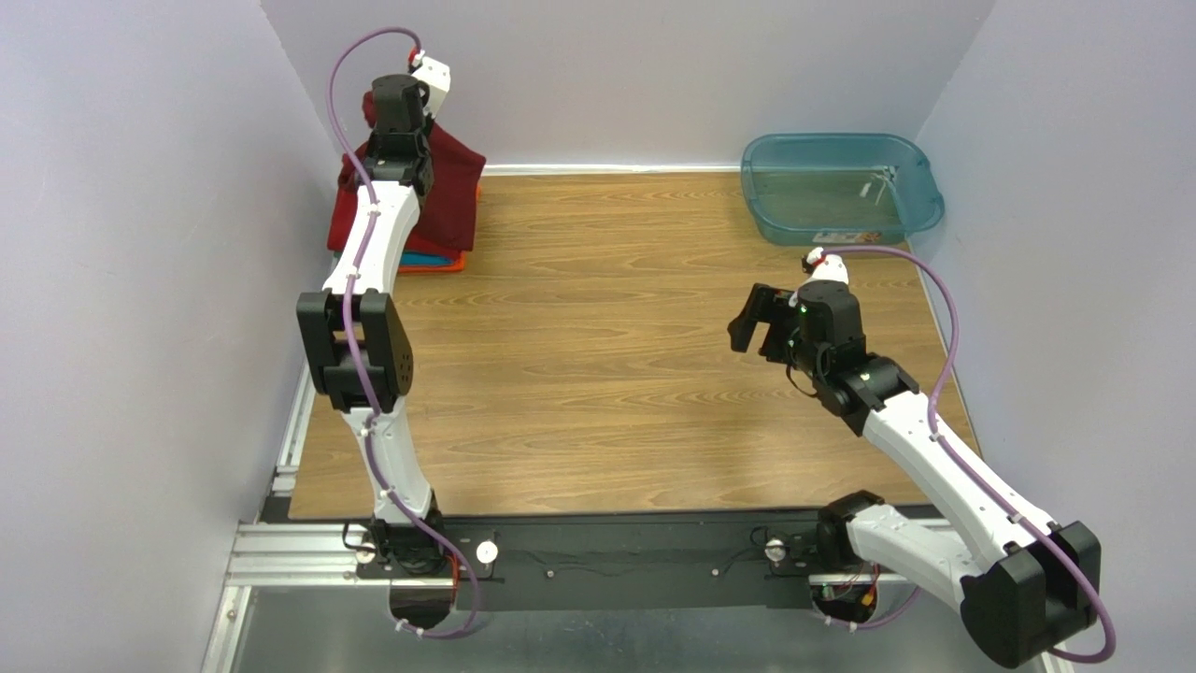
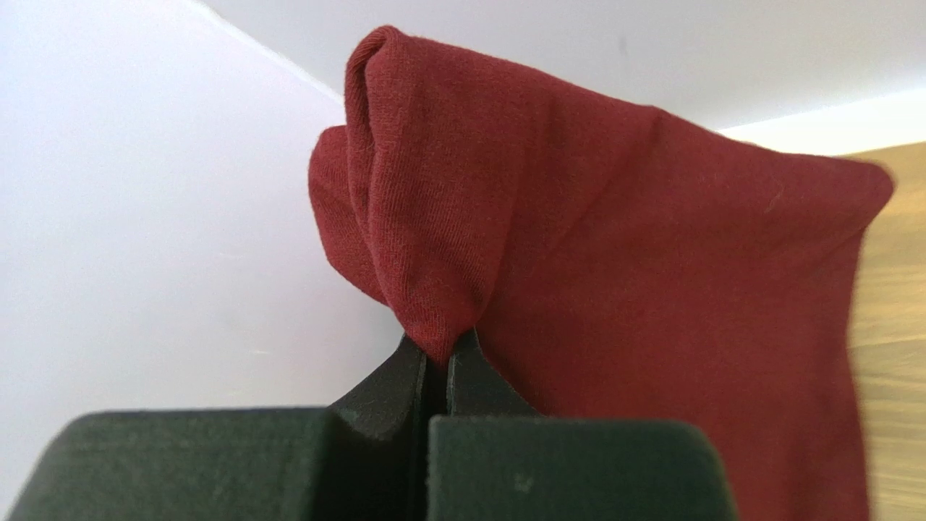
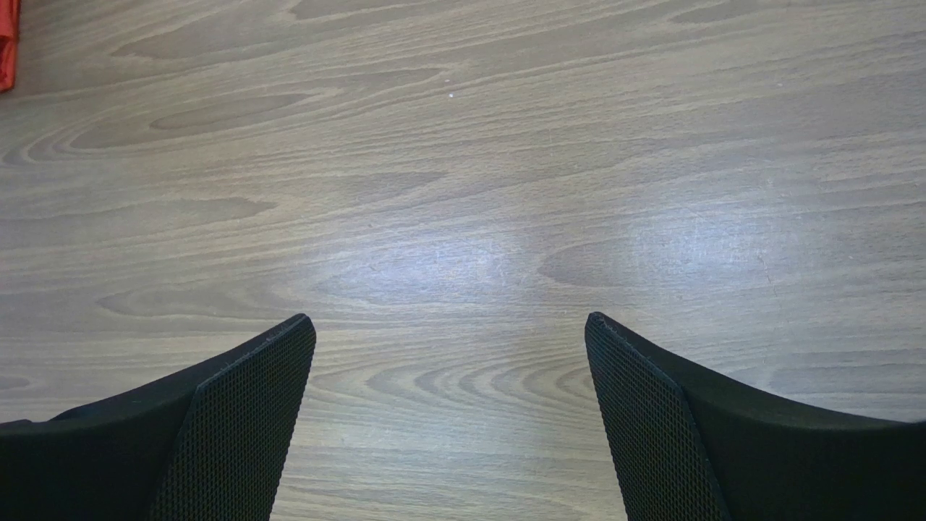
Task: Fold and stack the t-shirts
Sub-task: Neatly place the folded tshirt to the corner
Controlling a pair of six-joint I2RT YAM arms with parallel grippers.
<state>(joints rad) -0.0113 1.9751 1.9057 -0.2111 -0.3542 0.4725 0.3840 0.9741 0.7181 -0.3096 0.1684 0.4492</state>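
Wood-grain counter runs between plain white walls, with a translucent teal tub in the far right corner and nothing but bare boards in the middle; all the cloth is in the far left corner. Up there the left arm reaches right to the back wall, and its jaws are closed tight on a bunched fold of the dark maroon t-shirt; the wrist view shows the cloth gathered to a single pinch and spreading away from it in one broad sheet. From above, that shirt hangs from the pinch and drapes down over the folded stack, whose teal and orange edges peep out beneath its hem, so its long axis runs from the jaws down toward the counter. The right arm is well apart from all this, over the right half of the counter; its jaws stand wide, holding nothing, aimed leftward across the boards, and only a sliver of red-orange cloth shows at the corner of its view. To my eye the left arm alone commands the shirt; the right would have to cross the whole counter leftward to catch a free edge, if the garment is to be spread rather than dropped on the pile.
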